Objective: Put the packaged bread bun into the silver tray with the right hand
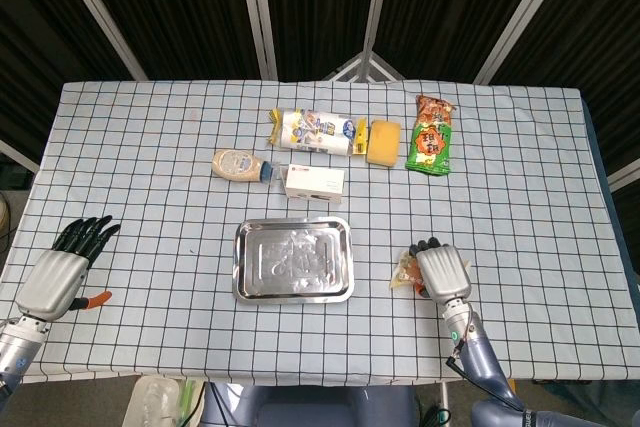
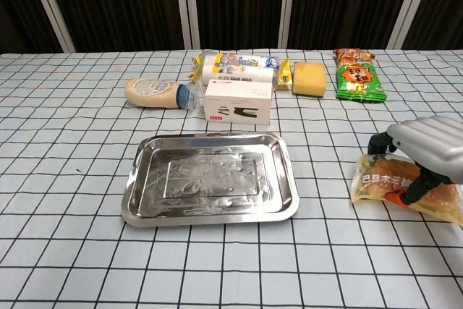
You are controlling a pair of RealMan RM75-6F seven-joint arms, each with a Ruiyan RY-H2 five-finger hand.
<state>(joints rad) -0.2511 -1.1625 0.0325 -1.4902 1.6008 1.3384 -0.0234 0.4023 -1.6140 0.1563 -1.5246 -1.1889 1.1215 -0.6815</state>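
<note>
Near the table's (image 1: 150,147) left front edge the left hand (image 1: 60,272) rests with fingers spread, holding nothing. Toward the back sit a lying sauce bottle (image 2: 153,92), a white box (image 2: 238,101), a wrapped roll (image 2: 235,66), a yellow sponge (image 2: 310,78) and a green snack bag (image 2: 359,77). The silver tray (image 2: 137,182) lies front of centre, nothing between it and the packaged bread bun (image 2: 380,182) to its right. The right hand (image 2: 427,153) lies over the bun, fingers curled down onto it; the wrapper's right end is covered.
</note>
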